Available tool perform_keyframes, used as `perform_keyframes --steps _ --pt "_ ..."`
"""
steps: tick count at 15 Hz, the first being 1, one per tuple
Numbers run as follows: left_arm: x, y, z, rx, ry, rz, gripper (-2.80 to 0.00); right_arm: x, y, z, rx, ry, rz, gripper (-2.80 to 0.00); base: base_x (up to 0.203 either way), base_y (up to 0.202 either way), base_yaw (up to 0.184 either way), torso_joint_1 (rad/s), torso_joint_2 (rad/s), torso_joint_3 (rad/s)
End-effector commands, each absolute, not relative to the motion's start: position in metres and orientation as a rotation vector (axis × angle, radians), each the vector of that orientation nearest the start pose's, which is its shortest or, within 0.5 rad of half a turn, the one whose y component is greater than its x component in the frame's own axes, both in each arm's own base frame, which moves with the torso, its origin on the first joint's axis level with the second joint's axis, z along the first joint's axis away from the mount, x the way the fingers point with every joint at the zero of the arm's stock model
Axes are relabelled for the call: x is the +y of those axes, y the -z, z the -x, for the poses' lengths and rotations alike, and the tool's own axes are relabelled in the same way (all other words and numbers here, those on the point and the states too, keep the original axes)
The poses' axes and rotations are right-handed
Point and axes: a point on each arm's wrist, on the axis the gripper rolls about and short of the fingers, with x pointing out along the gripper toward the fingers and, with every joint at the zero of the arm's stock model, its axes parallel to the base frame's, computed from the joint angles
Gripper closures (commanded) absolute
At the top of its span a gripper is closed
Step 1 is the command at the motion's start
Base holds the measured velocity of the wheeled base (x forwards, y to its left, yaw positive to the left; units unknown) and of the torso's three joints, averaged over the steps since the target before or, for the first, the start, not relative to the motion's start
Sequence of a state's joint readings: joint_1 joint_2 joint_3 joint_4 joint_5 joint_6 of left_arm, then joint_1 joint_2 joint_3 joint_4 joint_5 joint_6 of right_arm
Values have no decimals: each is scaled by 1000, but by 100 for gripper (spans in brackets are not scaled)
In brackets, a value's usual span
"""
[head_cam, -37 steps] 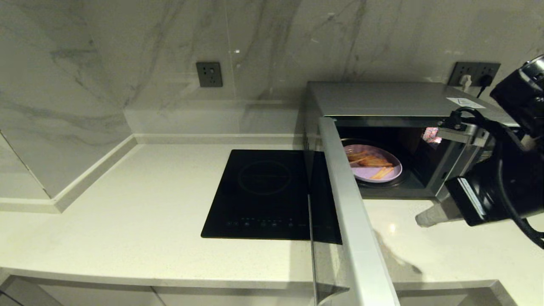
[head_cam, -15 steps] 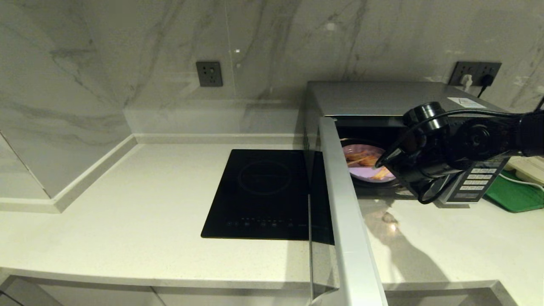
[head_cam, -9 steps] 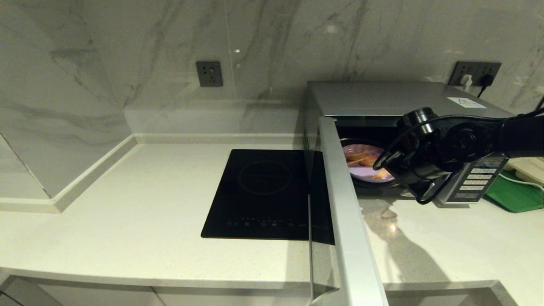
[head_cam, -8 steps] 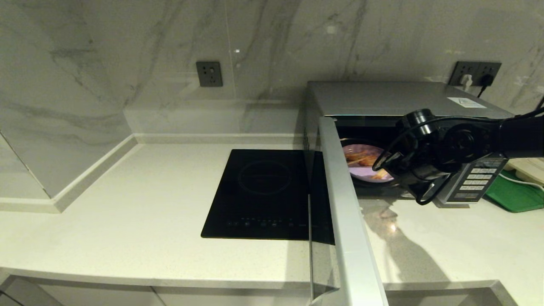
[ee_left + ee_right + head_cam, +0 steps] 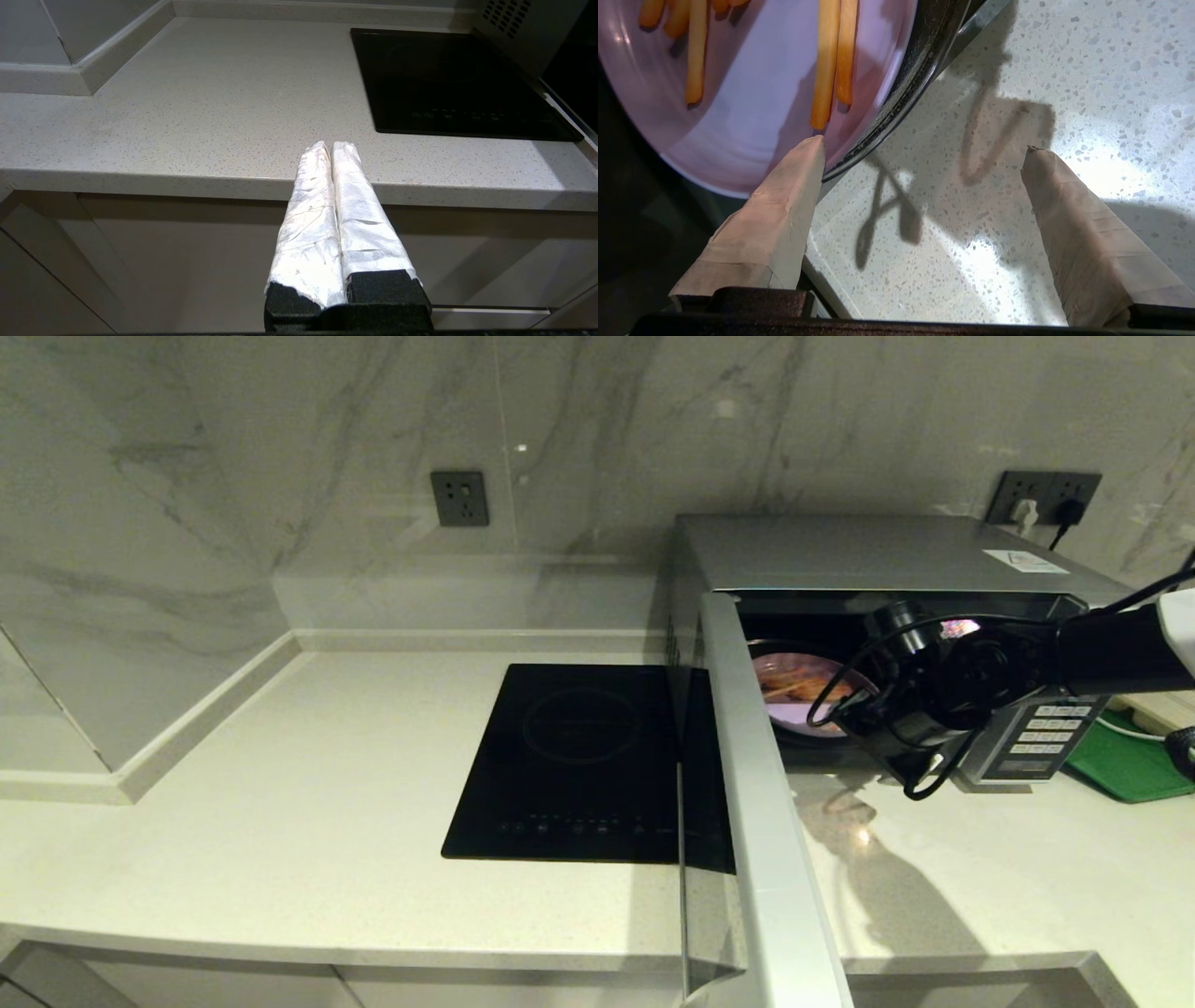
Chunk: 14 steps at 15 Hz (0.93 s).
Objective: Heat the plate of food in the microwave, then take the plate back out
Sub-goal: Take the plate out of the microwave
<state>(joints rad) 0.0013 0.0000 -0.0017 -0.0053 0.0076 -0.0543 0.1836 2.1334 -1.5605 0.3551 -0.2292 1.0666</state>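
Right claw [image 5: 924, 149] spread, plate [image 5: 752, 121] seemingly beside

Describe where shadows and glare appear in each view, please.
Head view: the right gripper casts a shadow on the countertop, with a small glare spot. Right wrist view: looping cable shadows and bright glare on the countertop beside the plate of food. Left wrist view: shadows on the counter's right end and the cabinet fronts.

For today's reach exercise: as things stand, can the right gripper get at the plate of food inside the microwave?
Probably yes. The microwave door stands wide open, and the open right gripper is at the plate of food, one finger over its rim.
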Motion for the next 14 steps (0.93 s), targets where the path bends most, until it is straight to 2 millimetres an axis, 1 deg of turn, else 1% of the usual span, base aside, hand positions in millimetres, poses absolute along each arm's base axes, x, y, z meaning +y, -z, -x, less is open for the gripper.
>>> perform_keyframes --steps 1,10,13,14 --pt "0 -77 23 -8 -9 54 0 70 -136 -405 791 521 -801 -280 0 0 0 0 0 0" --pt "0 -77 23 -8 -9 54 0 64 -134 -401 790 549 -799 -280 0 0 0 0 0 0" --pt "0 -77 23 -8 -9 55 0 62 -138 -401 780 550 -803 -280 0 0 0 0 0 0" --pt "0 -77 23 -8 -9 55 0 62 -142 -400 770 544 -807 -280 0 0 0 0 0 0"
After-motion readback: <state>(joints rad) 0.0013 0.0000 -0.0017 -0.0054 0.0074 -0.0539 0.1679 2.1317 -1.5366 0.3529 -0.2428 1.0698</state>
